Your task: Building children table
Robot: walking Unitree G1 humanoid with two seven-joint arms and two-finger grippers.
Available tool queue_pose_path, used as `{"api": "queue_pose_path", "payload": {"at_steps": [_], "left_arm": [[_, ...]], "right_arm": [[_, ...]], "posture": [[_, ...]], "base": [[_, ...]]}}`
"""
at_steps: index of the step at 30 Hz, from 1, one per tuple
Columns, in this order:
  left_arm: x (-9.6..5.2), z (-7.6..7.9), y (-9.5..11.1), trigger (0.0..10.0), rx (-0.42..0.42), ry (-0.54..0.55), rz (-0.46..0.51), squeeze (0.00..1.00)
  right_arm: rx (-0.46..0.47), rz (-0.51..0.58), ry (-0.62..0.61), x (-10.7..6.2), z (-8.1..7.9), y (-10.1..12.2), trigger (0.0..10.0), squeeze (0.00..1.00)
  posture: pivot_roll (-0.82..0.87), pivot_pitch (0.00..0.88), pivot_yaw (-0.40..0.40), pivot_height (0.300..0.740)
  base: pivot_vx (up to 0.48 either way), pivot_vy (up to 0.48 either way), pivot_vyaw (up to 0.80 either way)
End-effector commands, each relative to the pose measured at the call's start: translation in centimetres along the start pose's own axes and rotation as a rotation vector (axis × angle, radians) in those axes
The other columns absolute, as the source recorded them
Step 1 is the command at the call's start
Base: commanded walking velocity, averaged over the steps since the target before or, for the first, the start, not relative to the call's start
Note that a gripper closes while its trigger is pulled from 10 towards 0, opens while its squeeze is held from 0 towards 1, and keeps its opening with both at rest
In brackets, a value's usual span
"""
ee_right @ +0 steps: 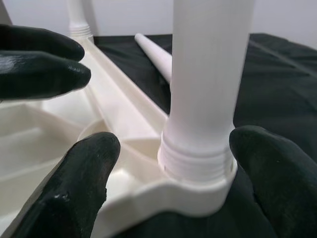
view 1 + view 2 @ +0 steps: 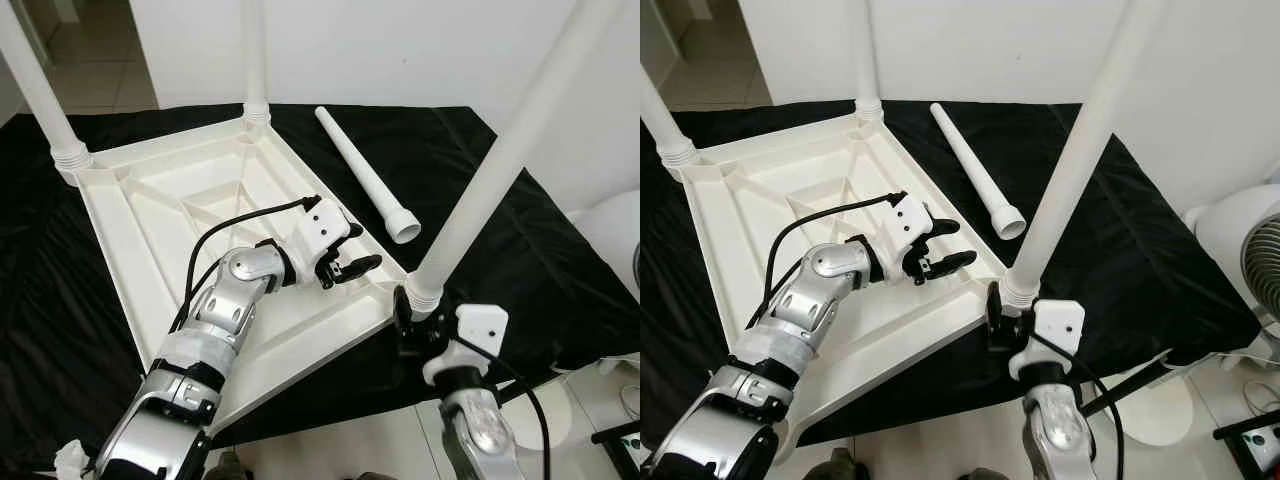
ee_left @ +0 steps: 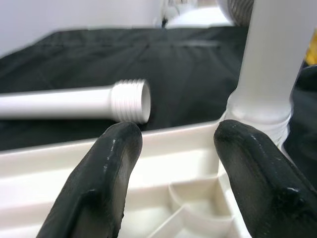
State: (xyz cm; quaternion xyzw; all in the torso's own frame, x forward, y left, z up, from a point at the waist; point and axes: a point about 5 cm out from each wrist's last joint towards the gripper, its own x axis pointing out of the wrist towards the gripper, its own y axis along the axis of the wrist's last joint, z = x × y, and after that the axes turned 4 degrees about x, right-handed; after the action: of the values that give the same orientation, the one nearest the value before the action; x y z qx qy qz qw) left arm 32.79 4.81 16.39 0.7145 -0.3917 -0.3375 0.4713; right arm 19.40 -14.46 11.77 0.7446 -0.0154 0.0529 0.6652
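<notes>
Straddling the base of the near-right table leg (image 2: 500,170) with the right pincer (image 1: 168,163), fingers spread to either side of the threaded collar and not yet clenched on it, the leg standing upright in its corner socket of the upturned white tabletop (image 2: 170,230). Hovering just over the tabletop's near-right rim with the left pincer (image 2: 345,262), released and holding nothing, fingers pointing toward that same corner. Lying beyond the rim on the black cloth (image 2: 520,250) covering the desk, the loose fourth leg (image 2: 362,172), long axis running away from the robot, threaded wide end nearest and just across the rim from the left pincer, judged the nearer arm for fetching it. Standing at the far corners, two more legs (image 2: 253,55), tops cut off by the frame. Remaining uncertain: how fully the near-right leg is screwed home; the near-left corner hiding behind the left arm.
</notes>
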Motion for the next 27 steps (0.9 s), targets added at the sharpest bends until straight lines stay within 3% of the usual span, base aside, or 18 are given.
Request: {"api": "queue_pose_path", "payload": {"at_steps": [1,9,20,27], "left_arm": [[-0.3,-1.9,-0.5,10.0,-0.006,0.355,-0.056,0.0],[-1.0,-2.7,-0.6,10.0,0.006,0.292,-0.063,0.0],[-2.1,-4.9,-0.2,10.0,0.013,0.391,-0.066,0.0],[-2.3,-5.4,-0.4,10.0,0.02,0.443,-0.097,0.0]], "right_arm": [[0.008,0.017,0.009,-0.1,0.1,0.3,10.0,0.0],[-0.008,-0.002,0.096,-0.9,0.6,0.7,10.0,0.0],[0.018,-0.058,0.386,0.1,-1.0,1.1,10.0,0.0],[0.013,-0.047,0.384,1.3,-0.3,1.3,10.0,0.0]], "posture": [[-0.03,0.027,-0.019,0.74],[-0.03,0.037,-0.002,0.74],[-0.01,0.042,-0.015,0.74],[-0.01,0.044,-0.021,0.74]], "base": [[0.0,0.0,0.0],[0.0,0.0,0.0],[0.0,0.0,0.0],[0.0,0.0,0.0]]}}
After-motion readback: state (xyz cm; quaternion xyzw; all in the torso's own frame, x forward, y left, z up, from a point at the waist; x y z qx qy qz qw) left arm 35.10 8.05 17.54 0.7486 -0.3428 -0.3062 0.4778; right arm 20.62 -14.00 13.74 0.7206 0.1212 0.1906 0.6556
